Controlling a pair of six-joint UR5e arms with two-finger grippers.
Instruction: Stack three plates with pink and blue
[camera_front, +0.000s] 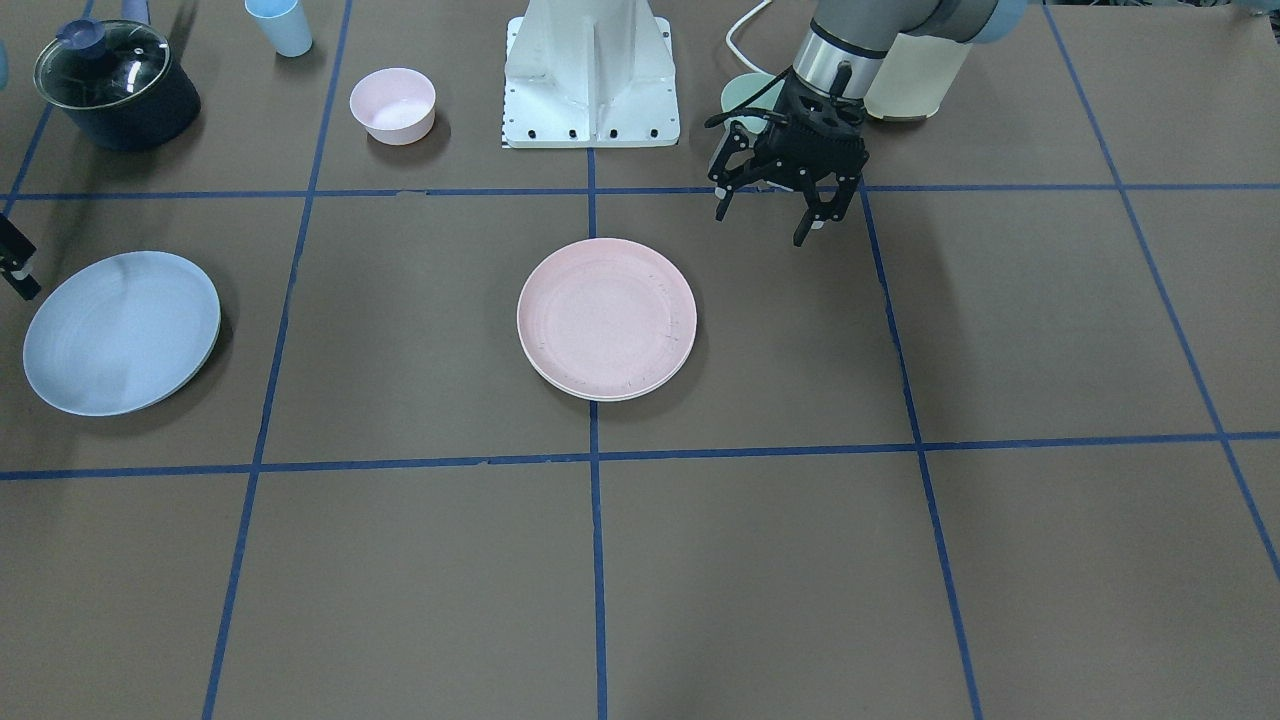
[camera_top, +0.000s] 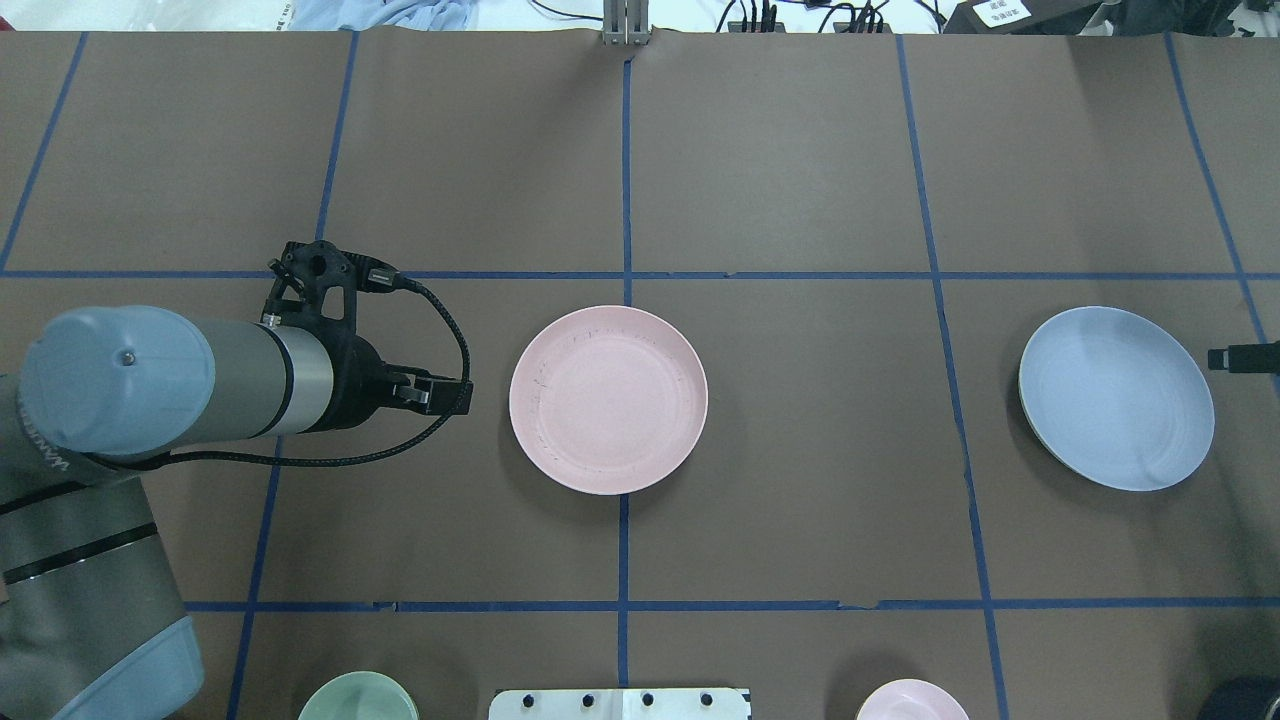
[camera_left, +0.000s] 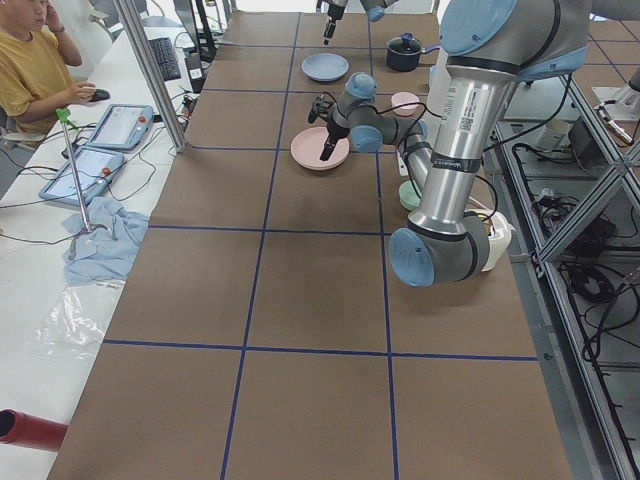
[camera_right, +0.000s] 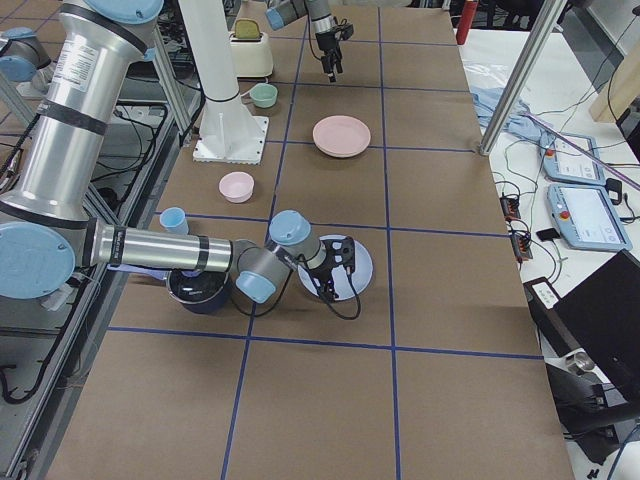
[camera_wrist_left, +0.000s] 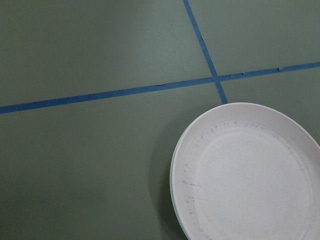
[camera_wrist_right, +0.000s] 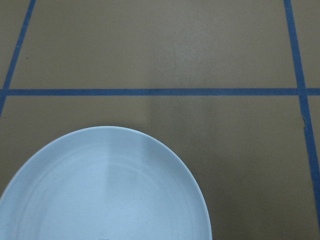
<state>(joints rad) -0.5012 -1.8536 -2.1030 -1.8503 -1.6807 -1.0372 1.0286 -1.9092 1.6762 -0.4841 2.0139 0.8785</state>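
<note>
The pale pink plate (camera_front: 607, 318) (camera_top: 608, 398) lies at the table's middle, and a thin pale edge shows under its rim. No separate cream-white plate shows. The pale blue plate (camera_front: 120, 332) (camera_top: 1116, 397) lies alone toward the robot's right. My left gripper (camera_front: 768, 222) (camera_top: 375, 330) is open and empty, above the table beside the pink plate and apart from it. Its wrist view shows the pink plate (camera_wrist_left: 247, 175) at lower right. My right gripper (camera_top: 1240, 357) (camera_right: 340, 268) hovers at the blue plate's outer edge with its jaws spread. The blue plate (camera_wrist_right: 105, 187) fills the lower part of its wrist view.
Near the robot's base (camera_front: 592, 80) stand a small pink bowl (camera_front: 392, 105), a light blue cup (camera_front: 280, 25), a dark pot with a glass lid (camera_front: 115, 85), a mint bowl (camera_top: 358, 700) and a cream appliance (camera_front: 915, 80). An operator sits beside the table.
</note>
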